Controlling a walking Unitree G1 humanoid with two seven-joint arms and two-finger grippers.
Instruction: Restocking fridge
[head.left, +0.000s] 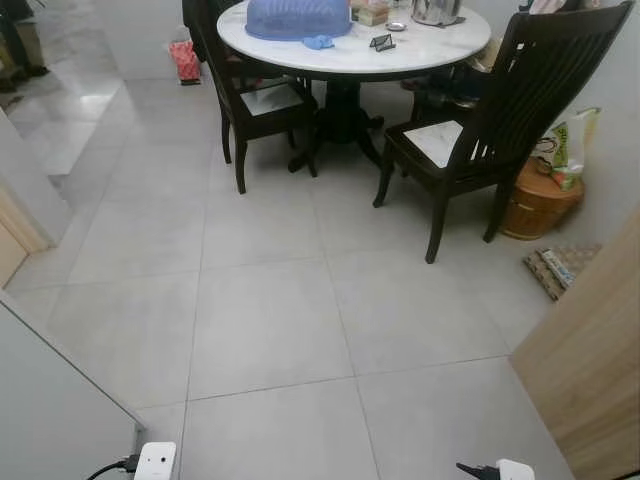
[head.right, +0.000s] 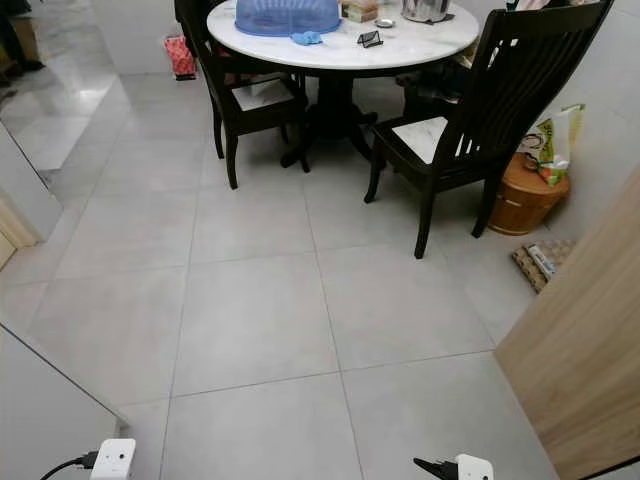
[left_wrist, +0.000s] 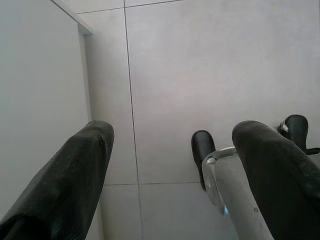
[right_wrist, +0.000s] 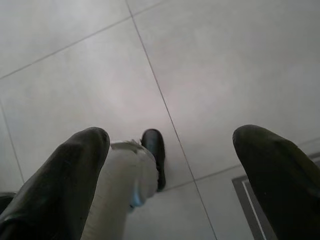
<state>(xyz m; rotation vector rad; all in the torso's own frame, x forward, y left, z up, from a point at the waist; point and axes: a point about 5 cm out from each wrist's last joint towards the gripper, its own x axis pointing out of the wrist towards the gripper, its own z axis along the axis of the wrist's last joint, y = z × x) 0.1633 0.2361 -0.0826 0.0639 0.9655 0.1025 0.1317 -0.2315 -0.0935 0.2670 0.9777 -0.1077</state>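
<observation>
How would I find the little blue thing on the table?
Look at the round white marble table between the dark wooden chairs. Beside the big blue mesh dome cover lies the small light-blue lump, far smaller and solid, near the table's front edge.

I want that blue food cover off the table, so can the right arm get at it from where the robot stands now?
Probably not. The blue food cover sits on the far round table, across open floor tiles, with a dark chair between. The right end effector hangs open, pointing at the floor.
</observation>
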